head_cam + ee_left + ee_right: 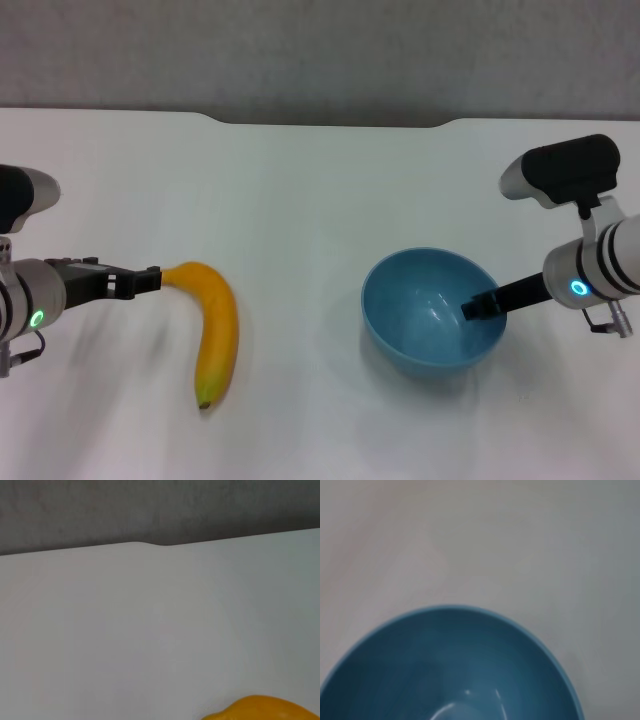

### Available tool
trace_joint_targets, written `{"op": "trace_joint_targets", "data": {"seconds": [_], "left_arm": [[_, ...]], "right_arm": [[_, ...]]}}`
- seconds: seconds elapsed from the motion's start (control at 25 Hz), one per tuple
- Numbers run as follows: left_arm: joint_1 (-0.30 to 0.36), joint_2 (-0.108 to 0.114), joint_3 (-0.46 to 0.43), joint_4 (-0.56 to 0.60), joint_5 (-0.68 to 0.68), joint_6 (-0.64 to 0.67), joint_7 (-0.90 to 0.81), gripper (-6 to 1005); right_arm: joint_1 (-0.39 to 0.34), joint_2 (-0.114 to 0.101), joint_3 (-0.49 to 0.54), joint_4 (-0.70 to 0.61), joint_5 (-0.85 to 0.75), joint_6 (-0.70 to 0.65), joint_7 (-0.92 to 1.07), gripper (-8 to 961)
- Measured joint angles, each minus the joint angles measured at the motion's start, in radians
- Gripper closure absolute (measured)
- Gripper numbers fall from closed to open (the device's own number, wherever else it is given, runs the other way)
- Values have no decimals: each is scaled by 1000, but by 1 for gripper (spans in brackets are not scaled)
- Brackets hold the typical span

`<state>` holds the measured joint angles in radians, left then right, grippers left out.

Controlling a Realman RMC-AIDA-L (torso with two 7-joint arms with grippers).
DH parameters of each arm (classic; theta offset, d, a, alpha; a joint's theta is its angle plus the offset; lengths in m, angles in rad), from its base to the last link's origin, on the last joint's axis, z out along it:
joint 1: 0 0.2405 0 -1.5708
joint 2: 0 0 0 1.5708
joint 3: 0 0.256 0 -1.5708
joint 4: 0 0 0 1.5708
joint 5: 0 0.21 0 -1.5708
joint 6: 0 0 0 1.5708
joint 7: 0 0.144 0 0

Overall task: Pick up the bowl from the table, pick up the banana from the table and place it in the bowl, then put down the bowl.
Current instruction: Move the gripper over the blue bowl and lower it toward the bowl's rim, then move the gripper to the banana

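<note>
The light-blue bowl (425, 310) is at the right of the white table (320, 190). My right gripper (487, 303) is closing on its right rim, with one finger inside the bowl. I cannot tell whether the bowl is off the table. The bowl's inside fills the lower part of the right wrist view (445, 670) and is empty. The yellow banana (217, 325) lies on the table at the left, stem end towards my left gripper (152, 279), which is at that stem end. A bit of the banana shows in the left wrist view (265, 709).
The table's far edge has a notch (330, 124) with a grey wall behind it. Bare white tabletop lies between the banana and the bowl and all around them.
</note>
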<state>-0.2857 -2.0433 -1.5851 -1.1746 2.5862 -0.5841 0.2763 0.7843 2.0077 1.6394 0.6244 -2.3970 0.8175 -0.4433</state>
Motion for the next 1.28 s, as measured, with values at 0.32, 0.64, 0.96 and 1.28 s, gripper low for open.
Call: {"op": "trace_joint_targets", "data": {"seconds": [0.32, 0.64, 0.96, 1.28], "left_arm": [[4, 0, 4, 3, 0, 20, -2, 131], [0, 0, 12, 28, 0, 28, -15, 141], [-2, 0, 50, 18, -3, 30, -41, 150], [61, 1, 134, -151, -32, 9, -91, 160]], "right_arm": [[-10, 3, -25, 19, 8, -36, 1, 764], [-13, 3, -27, 22, 10, -38, 2, 918], [-57, 4, -29, 98, 11, -35, 3, 919], [-133, 2, -29, 243, 13, -32, 15, 920]]}}
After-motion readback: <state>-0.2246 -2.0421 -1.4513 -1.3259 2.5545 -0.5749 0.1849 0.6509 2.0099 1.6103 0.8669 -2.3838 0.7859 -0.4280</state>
